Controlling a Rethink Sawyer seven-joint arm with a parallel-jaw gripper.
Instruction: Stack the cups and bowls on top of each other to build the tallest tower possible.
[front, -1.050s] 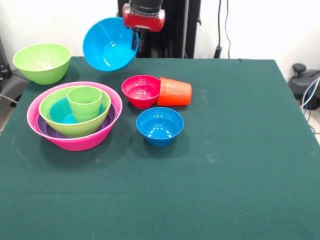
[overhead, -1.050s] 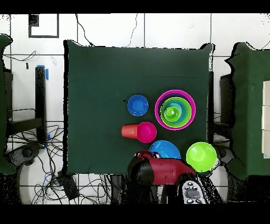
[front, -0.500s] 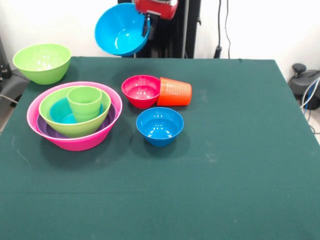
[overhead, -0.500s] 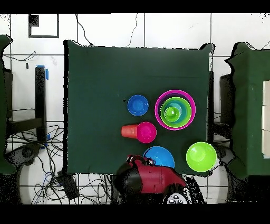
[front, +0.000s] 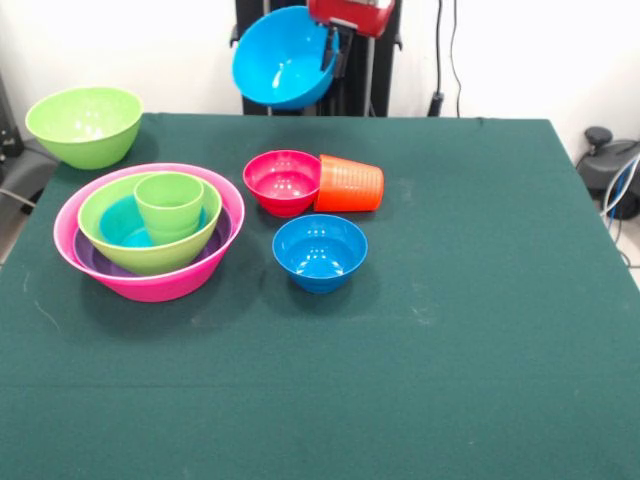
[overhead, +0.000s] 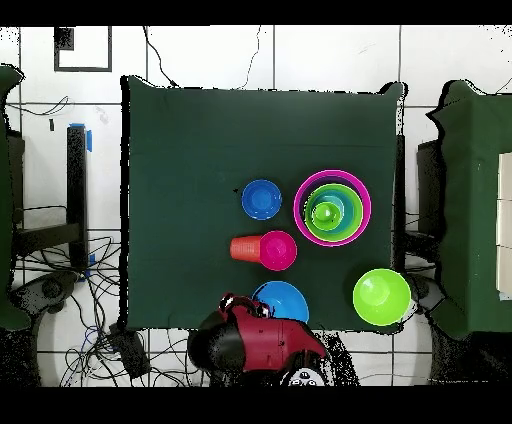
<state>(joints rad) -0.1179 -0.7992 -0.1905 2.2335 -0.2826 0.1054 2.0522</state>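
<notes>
In the front view, the large blue bowl (front: 283, 57) is held in the air above the far edge of the table (front: 450, 330), tilted so that its opening faces the camera. It is pinched at its right rim by the pincer (front: 330, 48), whose fingers are pressed onto the rim. A lone lime-green bowl (front: 84, 124) is seen at the far left corner. A nested stack is formed by the pink bowl (front: 150, 282), a purple bowl (front: 92, 259), a second lime-green bowl (front: 150, 252), a teal bowl (front: 122, 224) and the lime-green cup (front: 169, 205). The small red bowl (front: 282, 181) is touched by the orange cup (front: 351, 184), which is lying on its side. The small blue bowl (front: 320, 252) is placed just in front of them.

In the overhead view, the large blue bowl (overhead: 280, 300) is seen at the table's bottom edge, partly covered by the red arm (overhead: 265, 345). The red bowl (overhead: 277, 250) and orange cup (overhead: 244, 248) are seen just above it, and the stack (overhead: 332, 208) to the right.
</notes>
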